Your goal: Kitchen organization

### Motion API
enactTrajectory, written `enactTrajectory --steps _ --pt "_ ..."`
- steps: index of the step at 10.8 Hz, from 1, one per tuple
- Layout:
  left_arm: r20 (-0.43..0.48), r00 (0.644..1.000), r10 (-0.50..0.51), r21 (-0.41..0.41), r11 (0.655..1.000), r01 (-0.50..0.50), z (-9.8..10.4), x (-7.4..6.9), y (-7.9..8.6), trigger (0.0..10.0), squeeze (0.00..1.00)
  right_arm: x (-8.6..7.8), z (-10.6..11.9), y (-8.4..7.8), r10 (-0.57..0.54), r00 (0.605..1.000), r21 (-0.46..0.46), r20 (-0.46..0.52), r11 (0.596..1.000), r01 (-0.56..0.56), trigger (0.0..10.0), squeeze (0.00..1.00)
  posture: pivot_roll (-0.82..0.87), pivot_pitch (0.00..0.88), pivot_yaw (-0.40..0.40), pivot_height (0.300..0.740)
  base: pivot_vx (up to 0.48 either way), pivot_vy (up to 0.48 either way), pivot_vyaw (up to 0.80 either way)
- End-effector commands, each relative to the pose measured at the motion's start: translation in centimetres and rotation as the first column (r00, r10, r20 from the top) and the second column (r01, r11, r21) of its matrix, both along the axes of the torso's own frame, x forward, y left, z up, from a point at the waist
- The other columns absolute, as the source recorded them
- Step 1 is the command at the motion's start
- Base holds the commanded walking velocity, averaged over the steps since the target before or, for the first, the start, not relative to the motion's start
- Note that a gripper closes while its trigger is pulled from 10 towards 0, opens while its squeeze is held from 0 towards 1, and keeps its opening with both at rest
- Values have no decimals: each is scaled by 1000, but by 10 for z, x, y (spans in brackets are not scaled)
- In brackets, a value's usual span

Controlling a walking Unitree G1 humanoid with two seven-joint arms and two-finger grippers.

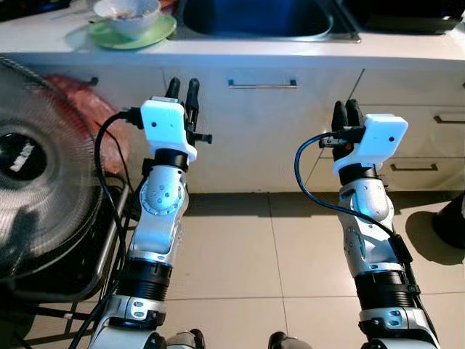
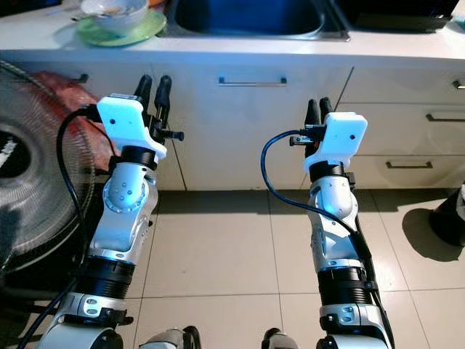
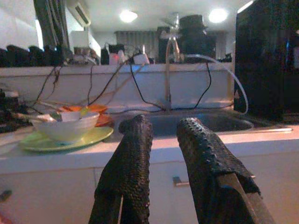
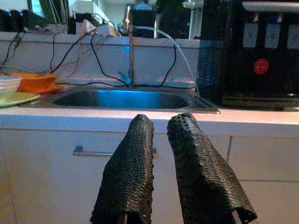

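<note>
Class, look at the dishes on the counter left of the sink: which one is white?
The bowl is white; it sits on the green plate, and an orange dish lies behind them.

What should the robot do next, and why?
Probably move the left gripper toward the white bowl on the green plate. Both grippers are in front of the counter, a little above its top, holding nothing, and the bowl sits nearest the left one.
</note>
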State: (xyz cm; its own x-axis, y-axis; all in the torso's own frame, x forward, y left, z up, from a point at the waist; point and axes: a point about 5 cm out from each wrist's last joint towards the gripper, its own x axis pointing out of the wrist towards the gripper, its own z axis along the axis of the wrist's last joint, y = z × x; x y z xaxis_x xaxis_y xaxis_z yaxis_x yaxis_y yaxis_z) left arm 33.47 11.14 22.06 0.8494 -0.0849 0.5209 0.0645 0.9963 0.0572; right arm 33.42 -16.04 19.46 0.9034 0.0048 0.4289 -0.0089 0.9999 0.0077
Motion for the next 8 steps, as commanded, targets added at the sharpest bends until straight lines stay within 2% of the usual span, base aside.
enactTrajectory --steps 1,8 --pt "-11 1000 12 -7 1000 -12 -2 -2 3 10000 0 -1 2 0 -5 1000 1 0 1000 5 10000 0 18 152 19 740 326 0 0" --pt "-32 999 4 -7 1000 -4 -3 0 3 10000 0 -1 1 2 6 1000 -9 -6 1000 -6 10000 0 20 157 22 740 336 0 0"
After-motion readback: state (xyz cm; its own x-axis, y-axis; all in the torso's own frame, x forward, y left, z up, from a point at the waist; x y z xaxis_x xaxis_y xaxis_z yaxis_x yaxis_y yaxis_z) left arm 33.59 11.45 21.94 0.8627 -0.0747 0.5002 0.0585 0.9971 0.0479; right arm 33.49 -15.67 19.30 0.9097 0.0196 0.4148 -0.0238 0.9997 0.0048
